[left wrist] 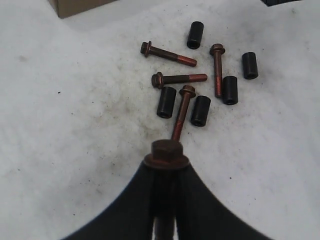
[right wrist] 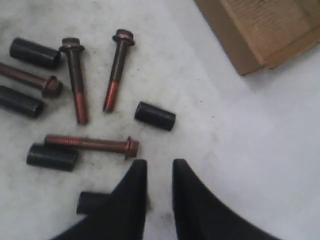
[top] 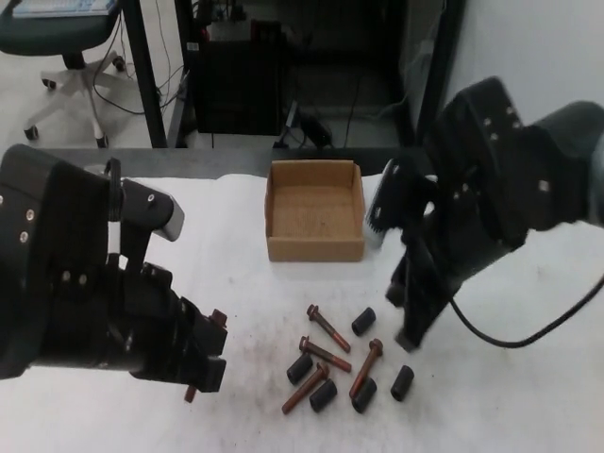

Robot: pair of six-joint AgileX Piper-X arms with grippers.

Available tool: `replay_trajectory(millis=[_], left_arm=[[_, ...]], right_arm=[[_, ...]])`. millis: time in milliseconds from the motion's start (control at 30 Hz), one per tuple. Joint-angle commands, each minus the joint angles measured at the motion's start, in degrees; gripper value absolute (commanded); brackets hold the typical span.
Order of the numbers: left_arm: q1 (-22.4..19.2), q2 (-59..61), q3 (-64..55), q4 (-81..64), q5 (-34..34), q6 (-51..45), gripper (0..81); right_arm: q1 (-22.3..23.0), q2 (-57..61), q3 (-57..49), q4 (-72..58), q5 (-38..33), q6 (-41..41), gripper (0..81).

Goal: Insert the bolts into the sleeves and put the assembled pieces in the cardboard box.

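Holding one bolt (left wrist: pixel 165 150), your left pincer (left wrist: pixel 166 166) has both fingers clamped on the shank just under the hex head. The left wrist view gives you that grip straight on. The high view adds that the bolt pokes out on both sides of the fingers, up above the white surface (top: pixel 528 406), to the near left of the cardboard box (top: pixel 316 247).

On the near side of the box lies your pile: four loose bolts (top: pixel 327 327) and five black sleeves (top: pixel 403 382), packed close. The left wrist view shows one of those bolts lying between two sleeves.

Your right pincer (right wrist: pixel 160 167) hangs at the box's near right, over the edge of the pile. From the high view you can't judge its fingers, but the right wrist view settles it: a narrow gap, with nothing between them. That view also shows a half-hidden sleeve (right wrist: pixel 92 202) tucked partly behind one finger. A lone sleeve (right wrist: pixel 155 116) lies nearer the box than the others, and a corner of the box is beyond it.
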Motion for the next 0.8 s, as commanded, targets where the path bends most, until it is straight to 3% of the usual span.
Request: replay_trajectory(millis=[0, 233, 467, 767], left_arm=[[-0.19, -0.78, -0.25, -1.53, -0.11, 1.4, 0.3], [-0.19, -0.78, -0.25, -2.89, -0.11, 2.76, 0.3], [-0.19, -0.78, -0.25, -2.87, -4.33, 7.97, 0.3], [-0.19, -0.78, -0.11, -2.37, -6.23, 9.5, 0.3]], right_arm=[[0.45, 1.28, -1.15, 4.02, 0.06, -6.88, 18.4], [2.63, 2.57, -1.36, 4.77, -0.44, -18.83, 18.4], [4.43, 4.55, -1.36, 6.7, -3.56, -23.97, 18.4], [3.22, 5.66, -1.36, 13.48, -1.23, -39.2, 18.4]])
